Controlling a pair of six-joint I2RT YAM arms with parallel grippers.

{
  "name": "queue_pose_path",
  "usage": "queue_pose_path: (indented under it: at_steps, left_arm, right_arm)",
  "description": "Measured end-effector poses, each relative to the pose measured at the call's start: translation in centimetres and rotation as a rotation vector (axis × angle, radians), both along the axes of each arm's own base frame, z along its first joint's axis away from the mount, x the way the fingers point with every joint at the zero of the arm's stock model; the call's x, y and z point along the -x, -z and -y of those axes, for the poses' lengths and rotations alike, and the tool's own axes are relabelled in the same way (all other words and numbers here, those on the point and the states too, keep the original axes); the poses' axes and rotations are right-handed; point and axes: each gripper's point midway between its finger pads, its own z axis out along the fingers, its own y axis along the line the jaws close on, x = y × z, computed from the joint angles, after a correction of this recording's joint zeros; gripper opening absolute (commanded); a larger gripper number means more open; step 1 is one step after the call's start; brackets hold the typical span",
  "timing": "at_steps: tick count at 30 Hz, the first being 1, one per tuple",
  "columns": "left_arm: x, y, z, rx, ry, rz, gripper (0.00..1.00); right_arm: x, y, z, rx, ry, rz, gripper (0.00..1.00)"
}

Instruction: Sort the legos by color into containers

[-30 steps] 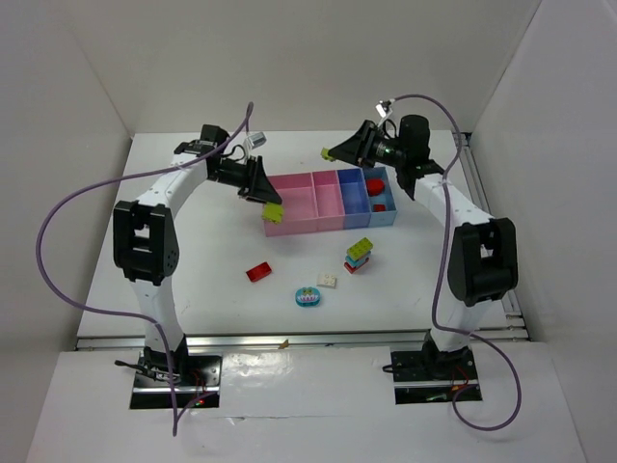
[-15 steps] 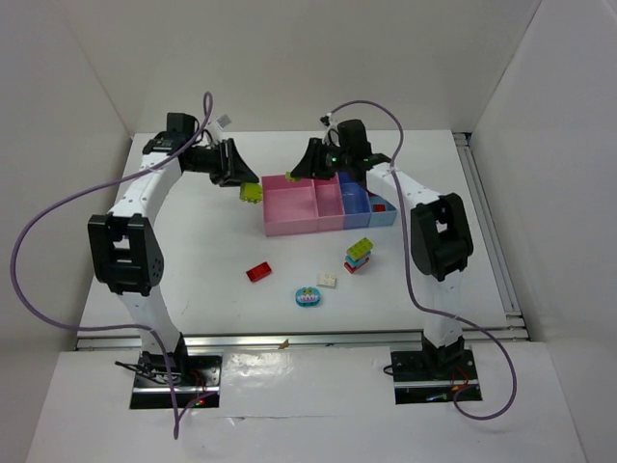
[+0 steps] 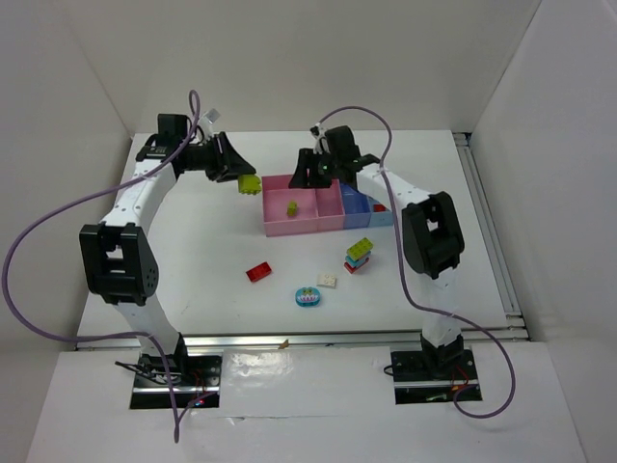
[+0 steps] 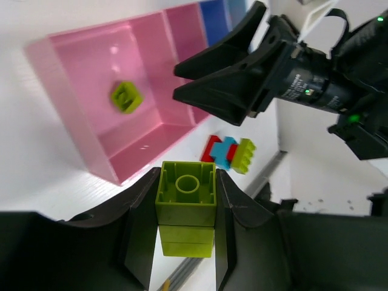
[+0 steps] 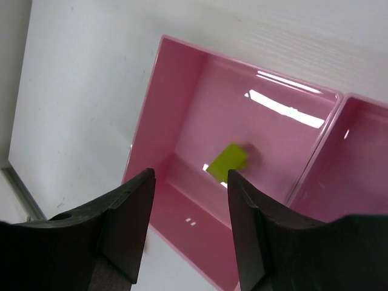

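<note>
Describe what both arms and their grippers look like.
The left arm and right arm have white links joined by boxy black joint housings. The left gripper and right gripper are black, each with two broad, tapering fingers. A loose purple cable trails off each arm towards a black base plate.

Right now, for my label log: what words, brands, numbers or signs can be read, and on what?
None can be read.
The stud of the yellow-green plastic lego brick in the left gripper shows no legible lettering.
The teal-blue and pink lego piece on the white table is too small to tell.
</note>
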Motion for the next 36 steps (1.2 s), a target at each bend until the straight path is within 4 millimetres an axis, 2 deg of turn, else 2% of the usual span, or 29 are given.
queue_pose_path:
  at_steps: [3, 5, 8, 12, 15, 20, 25, 30, 33, 34, 36]
  left_arm:
    - [0.5, -0.7, 1.0, 0.074, 0.065, 0.019, 0.00]
    - [0.7, -1.5, 1.7, 0.127, 0.120, 0.043, 0.00]
    - [0.8, -2.6, 2.6, 0.206, 0.198, 0.081, 0.00]
    - [1.1, -3.3, 3.2, 0.278, 0.268, 0.111, 0.00]
    - [1.3, -3.8, 3.5, 0.316, 0.298, 0.129, 0.00]
    - [1.4, -4.5, 4.0, 0.360, 0.321, 0.143, 0.00]
    - [1.6, -5.0, 4.7, 0.375, 0.347, 0.162, 0.00]
    - [1.8, -5.4, 5.3, 0.382, 0.367, 0.175, 0.00]
    - [1.9, -5.4, 5.5, 0.382, 0.373, 0.173, 0.00]
    - [1.9, -5.4, 5.5, 0.383, 0.375, 0.173, 0.00]
    - [2.1, -5.5, 5.6, 0.387, 0.387, 0.174, 0.00]
  right_arm:
    - [1.3, -0.9, 0.5, -0.007, -0.010, 0.007, 0.69]
    - [2.7, -2.2, 1.0, -0.031, -0.031, 0.008, 0.73]
    - [4.7, -5.6, 1.0, -0.109, -0.092, 0.046, 0.84]
    - [6.9, -11.1, 0.2, -0.254, -0.212, 0.126, 0.89]
    - [8.0, -13.8, -0.6, -0.341, -0.299, 0.169, 0.93]
    - [9.2, -14.2, -2.3, -0.395, -0.384, 0.150, 0.93]
    - [9.2, -13.9, -4.6, -0.428, -0.440, 0.121, 0.93]
    - [9.7, -13.0, -6.2, -0.438, -0.476, 0.086, 0.76]
    - [10.2, -12.8, -6.8, -0.444, -0.494, 0.074, 0.61]
    - [10.3, -12.8, -6.9, -0.447, -0.495, 0.071, 0.52]
    - [10.4, -12.9, -7.0, -0.451, -0.499, 0.070, 0.41]
